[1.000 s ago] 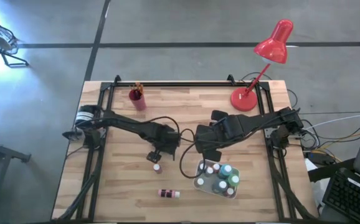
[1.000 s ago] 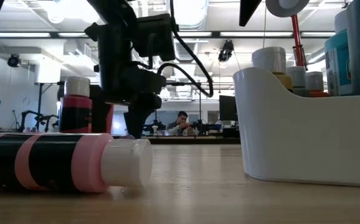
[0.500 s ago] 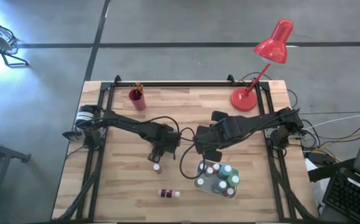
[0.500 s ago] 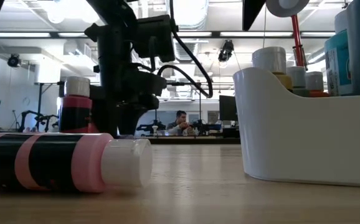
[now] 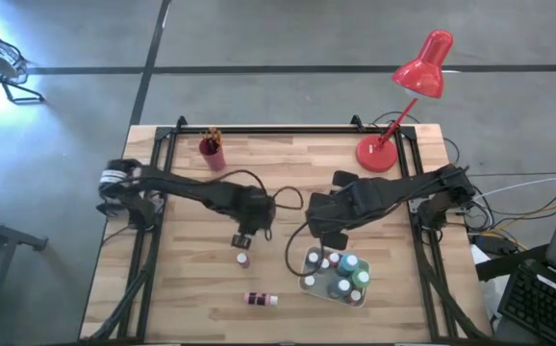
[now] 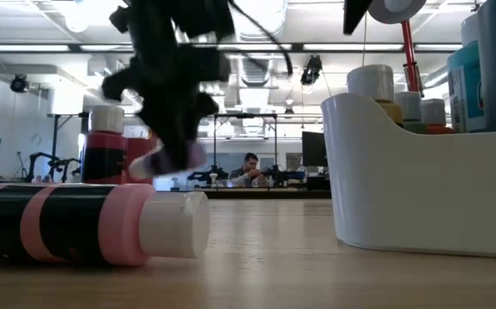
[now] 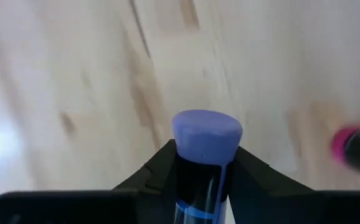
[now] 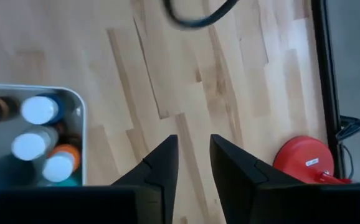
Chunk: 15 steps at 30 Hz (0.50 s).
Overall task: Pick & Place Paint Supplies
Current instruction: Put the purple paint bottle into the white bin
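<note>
Light wooden surface (image 5: 191, 207) of planks. Standing on it: red lamp base (image 5: 376, 154) at far right, red cup (image 5: 213, 154) with brushes far left, white tray (image 5: 309, 283) with bottles, one upright bottle (image 5: 242, 259), one pink bottle (image 5: 260, 300) lying flat near front edge.

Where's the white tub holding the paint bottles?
From above, the tub sits near the table's front edge, right of centre, just below the right gripper.

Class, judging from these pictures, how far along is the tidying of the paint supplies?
Done: several bottles stand in the white bin. In hand: the left gripper grips a purple bottle. Left: an upright bottle and a pink bottle lying flat. The right gripper carries nothing, near the bin.
</note>
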{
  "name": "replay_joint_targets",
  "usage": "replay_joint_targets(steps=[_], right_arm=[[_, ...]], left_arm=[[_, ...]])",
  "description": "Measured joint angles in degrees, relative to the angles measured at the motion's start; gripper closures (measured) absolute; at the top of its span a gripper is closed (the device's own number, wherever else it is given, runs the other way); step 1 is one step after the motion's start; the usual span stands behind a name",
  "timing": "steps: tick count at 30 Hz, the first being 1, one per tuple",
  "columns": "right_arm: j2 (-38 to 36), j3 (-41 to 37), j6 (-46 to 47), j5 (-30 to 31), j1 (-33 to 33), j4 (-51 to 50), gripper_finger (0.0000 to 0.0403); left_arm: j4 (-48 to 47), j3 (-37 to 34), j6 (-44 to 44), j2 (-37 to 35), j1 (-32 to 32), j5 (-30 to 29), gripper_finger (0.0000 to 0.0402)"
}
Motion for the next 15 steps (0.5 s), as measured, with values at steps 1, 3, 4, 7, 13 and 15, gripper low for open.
replay_joint_targets(steps=[1,3,4,7,13,15], right_arm=[[-0.65,0.0,0.71,0.0,0.17,0.04,0.0312],[-2.46,-0.32,2.23,0.77,0.77,0.42,0.0306],[-3.28,-0.67,3.09,2.06,1.3,0.59,0.0303],[-6.48,-2.45,5.19,8.32,3.44,2.82,0.0295],[-14.33,-8.83,5.2,16.92,7.06,13.79,0.0284],[-16.74,-11.16,4.22,18.22,7.93,17.87,0.0281]], left_arm=[[1.19,-0.22,-0.61,-1.51,0.16,0.02,0.0298],[4.51,-0.91,-1.84,-5.08,0.59,-0.07,0.0298],[6.82,-1.31,-2.57,-6.81,0.76,-0.1,0.0298],[17.86,-3.89,-3.88,-12.69,1.49,-0.19,0.0298],[52.67,-14.77,-6.54,-24.7,2.87,0.06,0.0298],[66.98,-19.19,-7.86,-27.47,3.07,0.84,0.0298]])
